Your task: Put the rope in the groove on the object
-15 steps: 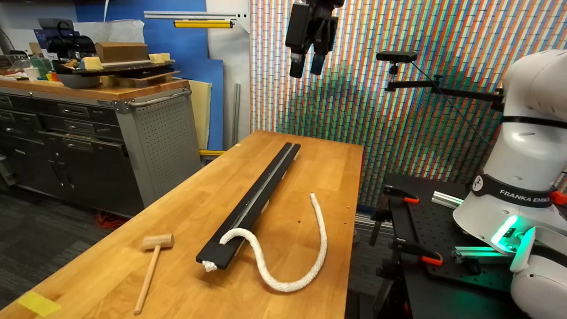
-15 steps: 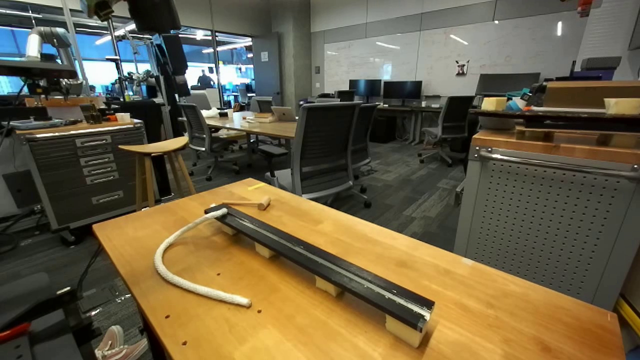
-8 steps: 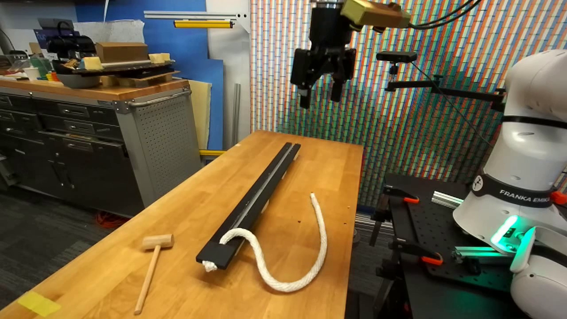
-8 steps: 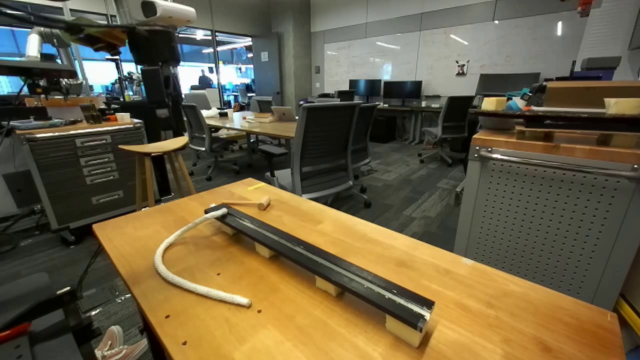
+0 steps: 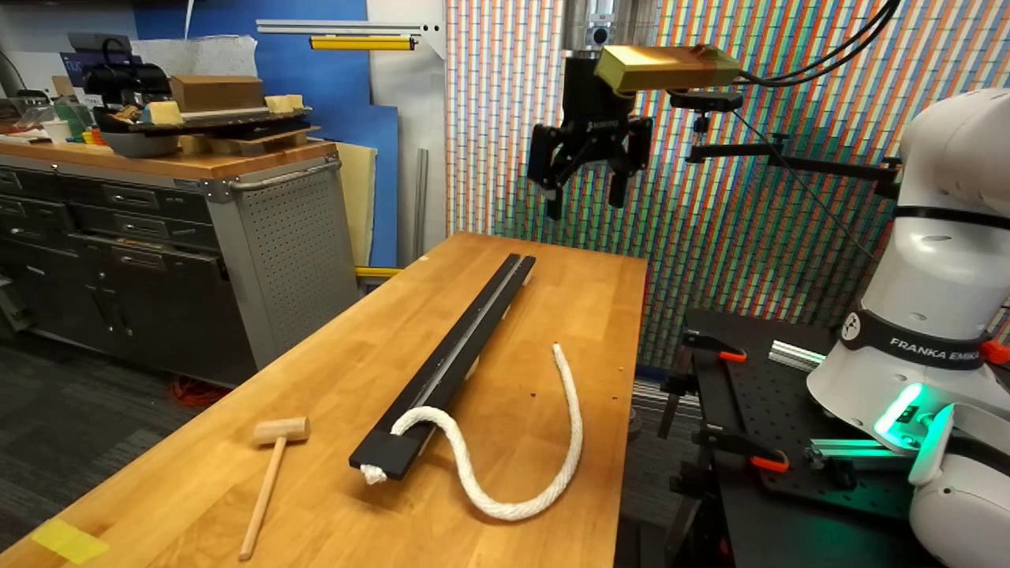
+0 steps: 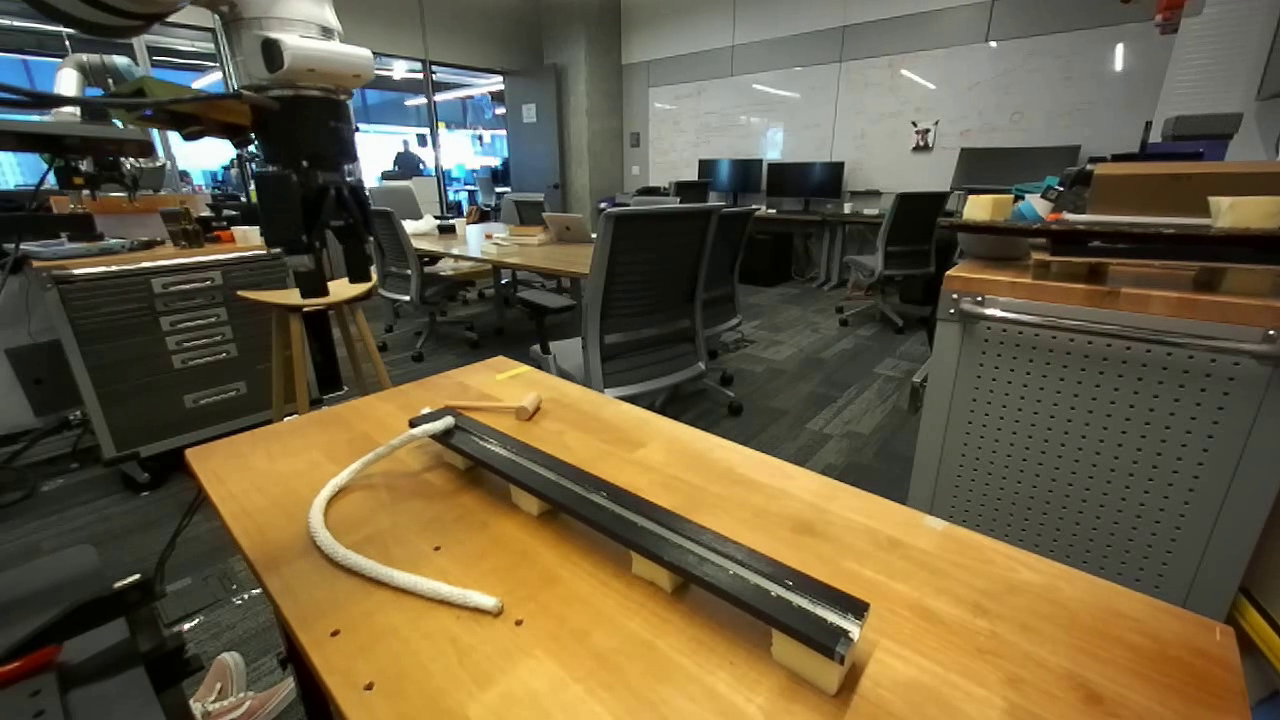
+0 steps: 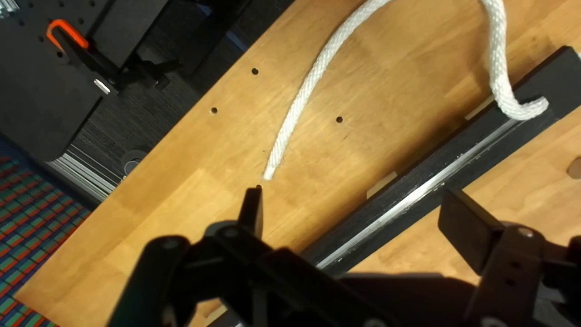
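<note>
The white rope (image 5: 576, 430) lies in a loose curve on the table, also in an exterior view (image 6: 318, 510) and the wrist view (image 7: 297, 102). One end passes into the near end of the long black bar (image 5: 475, 339), with a frayed tuft (image 5: 373, 474) at its tip. The free end rests on wood, beside the bar. The groove (image 7: 408, 200) shows bare along the rest of the bar. My gripper (image 5: 585, 201) hangs high above the table's far end, open and empty. In the wrist view its fingers (image 7: 354, 195) stand wide apart, with the rope's free end beyond the left fingertip.
A wooden mallet (image 5: 282, 430) lies beside the bar's near end. Pale blocks (image 6: 655, 570) hold the bar off the wooden table (image 6: 960, 580). A camera on a bracket (image 5: 706, 101) stands near the gripper. Clamps (image 5: 769, 461) sit on the robot's black stand.
My gripper has come down into fuller view in both exterior views and has turned more upright, with its fingers looking farther apart. Rope, bar and mallet have not moved.
</note>
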`<state>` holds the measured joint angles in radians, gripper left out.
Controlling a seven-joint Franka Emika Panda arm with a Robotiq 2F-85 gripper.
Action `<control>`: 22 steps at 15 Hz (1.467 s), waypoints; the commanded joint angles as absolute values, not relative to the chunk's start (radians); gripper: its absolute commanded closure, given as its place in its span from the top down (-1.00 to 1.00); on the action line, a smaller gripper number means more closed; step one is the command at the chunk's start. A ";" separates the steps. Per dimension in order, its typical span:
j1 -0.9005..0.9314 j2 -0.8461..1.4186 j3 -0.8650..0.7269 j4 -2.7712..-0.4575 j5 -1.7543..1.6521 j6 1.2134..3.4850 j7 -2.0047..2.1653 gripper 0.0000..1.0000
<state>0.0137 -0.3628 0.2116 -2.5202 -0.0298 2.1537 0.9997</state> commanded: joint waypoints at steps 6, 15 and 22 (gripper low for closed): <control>0.015 -0.369 0.198 -2.523 -0.026 2.166 0.999 1.00; -0.013 -0.230 0.142 -2.654 0.016 2.416 1.043 1.00; -0.009 -0.043 0.088 -2.718 0.084 2.703 1.021 1.00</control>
